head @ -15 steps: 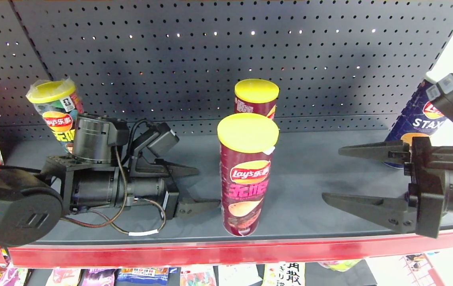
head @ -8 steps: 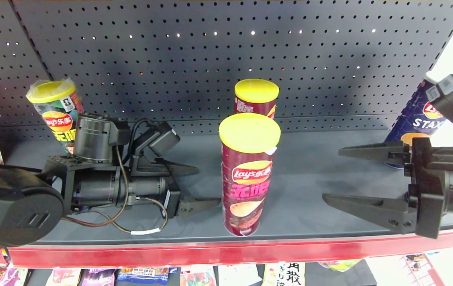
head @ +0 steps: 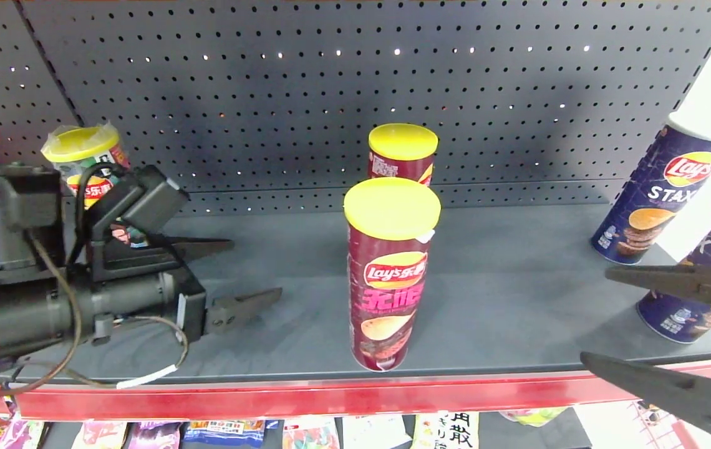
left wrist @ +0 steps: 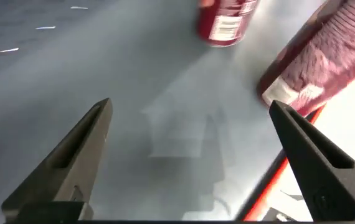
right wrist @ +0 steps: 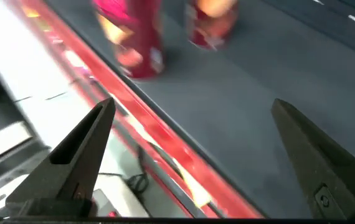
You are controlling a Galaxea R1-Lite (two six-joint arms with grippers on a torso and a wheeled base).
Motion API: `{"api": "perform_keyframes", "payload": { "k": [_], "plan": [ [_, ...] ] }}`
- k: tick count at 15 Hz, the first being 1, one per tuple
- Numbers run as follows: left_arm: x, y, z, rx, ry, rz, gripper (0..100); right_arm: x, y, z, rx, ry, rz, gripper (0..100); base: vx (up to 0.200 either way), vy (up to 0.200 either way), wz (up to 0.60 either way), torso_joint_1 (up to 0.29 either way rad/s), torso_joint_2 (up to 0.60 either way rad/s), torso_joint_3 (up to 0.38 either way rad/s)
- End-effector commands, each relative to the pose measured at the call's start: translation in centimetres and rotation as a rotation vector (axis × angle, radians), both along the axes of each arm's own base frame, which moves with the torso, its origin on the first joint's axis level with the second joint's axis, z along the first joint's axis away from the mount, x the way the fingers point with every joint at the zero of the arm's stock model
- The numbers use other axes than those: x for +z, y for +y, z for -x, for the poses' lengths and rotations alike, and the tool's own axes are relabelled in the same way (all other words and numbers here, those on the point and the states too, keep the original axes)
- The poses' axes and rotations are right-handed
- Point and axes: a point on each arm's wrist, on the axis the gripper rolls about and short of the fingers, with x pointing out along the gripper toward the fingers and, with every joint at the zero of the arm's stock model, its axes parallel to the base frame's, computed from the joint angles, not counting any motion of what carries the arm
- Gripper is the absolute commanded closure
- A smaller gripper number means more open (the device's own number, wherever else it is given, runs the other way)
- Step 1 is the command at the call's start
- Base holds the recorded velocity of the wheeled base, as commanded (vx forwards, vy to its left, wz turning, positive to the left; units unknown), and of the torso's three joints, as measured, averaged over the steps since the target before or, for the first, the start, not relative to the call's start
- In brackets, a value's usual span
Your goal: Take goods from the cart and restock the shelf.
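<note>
While the maroon can stands between them, left gripper level, fingers released; right gripper likewise.

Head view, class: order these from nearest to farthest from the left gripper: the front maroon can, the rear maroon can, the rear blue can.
1. Front maroon can, at the front, just to the right of the left gripper.
2. Rear maroon can, directly behind the first.
3. Rear blue can, far right.
</note>
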Motion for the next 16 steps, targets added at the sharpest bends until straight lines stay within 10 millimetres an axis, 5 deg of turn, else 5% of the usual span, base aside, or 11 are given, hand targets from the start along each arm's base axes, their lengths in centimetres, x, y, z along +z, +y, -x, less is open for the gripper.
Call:
{"api": "perform_keyframes", "payload": {
  "k": [1,4,6,13,16],
  "plan": [
    [0.5,3.1,7.1,0.073,-0.079,-0.019,0,-0.9,-3.5,4.0,-0.210,-0.101,-0.044,0,0.000,0.000,0.00,0.000,0.00,0.000],
    [0.2,5.0,9.6,0.366,-0.146,-0.069,0,-0.6,-5.5,4.4,-0.511,-0.131,-0.076,0,0.000,0.000,0.00,0.000,0.00,0.000],
    [1.1,5.2,9.5,0.387,-0.187,-0.074,0,-1.7,-6.0,4.5,-0.592,-0.114,-0.059,0,0.000,0.000,0.00,0.000,0.00,0.000],
    [-0.3,6.1,11.2,0.399,-0.229,-0.142,0,-2.3,-6.2,5.0,-0.603,-0.112,-0.057,0,0.000,0.000,0.00,0.000,0.00,0.000],
    [-0.2,6.2,11.3,0.406,-0.235,-0.140,0,-2.3,-6.2,5.0,-0.604,-0.114,-0.054,0,-0.200,0.000,0.00,0.004,0.00,0.004]
  ]
}}
